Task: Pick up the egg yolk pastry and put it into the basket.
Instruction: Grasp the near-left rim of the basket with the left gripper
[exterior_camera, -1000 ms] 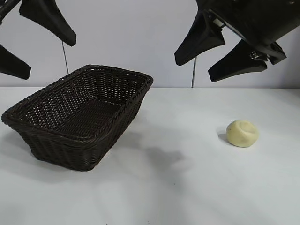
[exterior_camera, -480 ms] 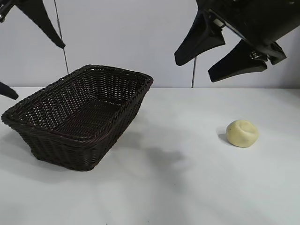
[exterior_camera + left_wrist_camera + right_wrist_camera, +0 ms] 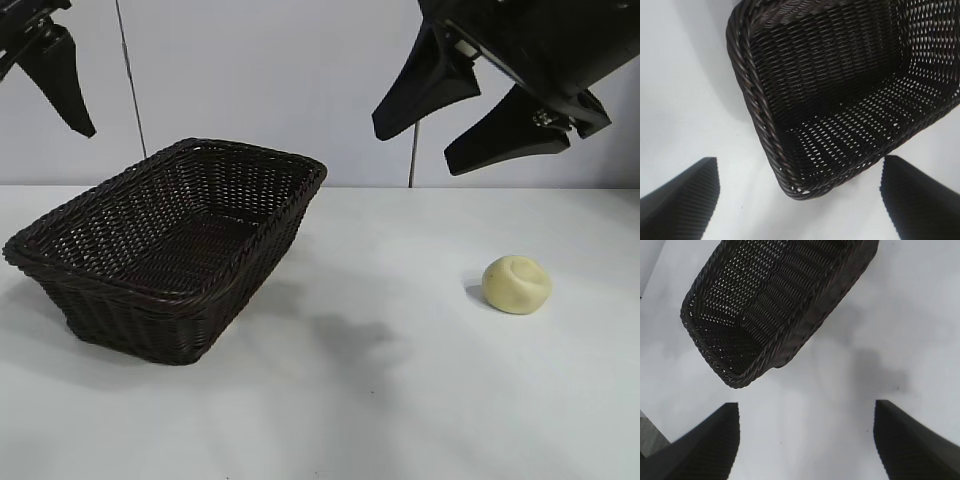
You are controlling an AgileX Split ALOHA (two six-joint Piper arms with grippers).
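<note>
Your egg yolk pastry [image 3: 517, 285] sits alone on the white tabletop [image 3: 400, 400] at the right of the exterior view, well apart from the basket [image 3: 170, 245], which fills the left half of that frame. Look into the dark wicker basket [image 3: 840, 90] from the left wrist view and you see only bare open weave on its floor and walls; nothing lies in it. The right wrist view shows the same basket [image 3: 775, 305] from farther off, with bare tabletop beside it and no pastry in frame.

Your right gripper [image 3: 465, 125] hangs at the upper right of the exterior view, above the pastry and a little to its left, jaws spread wide and holding nothing. Your left gripper [image 3: 62, 75] is at the upper left corner, high above the basket's far left end; its jaws stand wide apart in the left wrist view, also holding nothing.
</note>
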